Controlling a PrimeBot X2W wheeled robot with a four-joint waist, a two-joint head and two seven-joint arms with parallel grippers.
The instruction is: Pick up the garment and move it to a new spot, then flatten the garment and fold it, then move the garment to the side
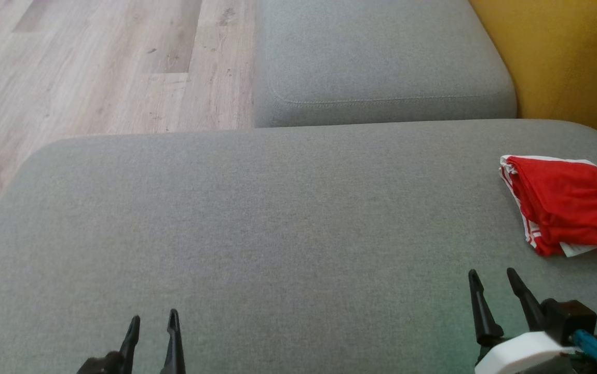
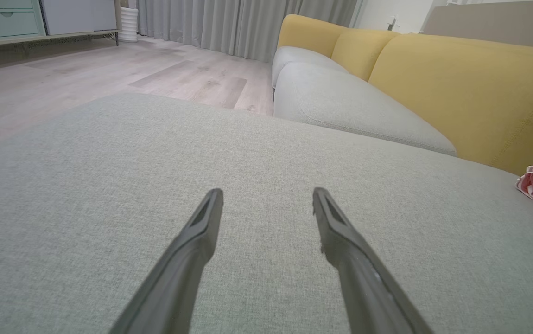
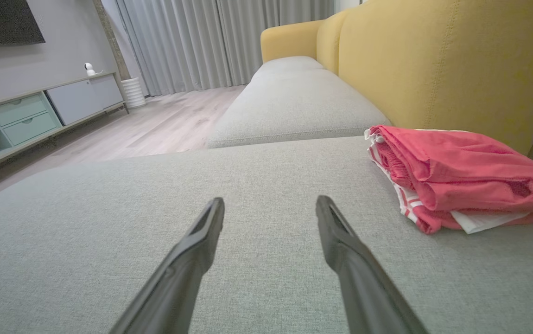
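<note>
I've got both arms low over the big grey seat (image 1: 257, 218). The left gripper (image 1: 154, 315) is at the near edge, jaws spread wide, nothing between them. The right gripper (image 1: 491, 271) is the same: fingers apart, empty, above bare fabric. Neither touches the garment.

The garment (image 1: 568, 213) is the red piece with white striped trim. It lies far out on my right side of the seat, close to the yellow backrest (image 1: 563, 52). From the right wrist it reads as a compact stack, layers doubled over one another, with a white edge poking out underneath at the near corner. It's ahead and to the right of my right fingers, near but apart, and well apart from the left gripper.

My read: it looks folded and parked at the side, so I judge the task is at its last step or done. I can't rule out that it's just a bundle waiting for the first pick. The folds are loose, not crisp.

If there's work left, the next move belongs to the right arm. Swing right, come down on the near edge of the stack, and pinch through all the layers so it doesn't fan out on the lift. The open middle of the seat is the obvious place to spread it. Otherwise I leave the stack alone.
</note>
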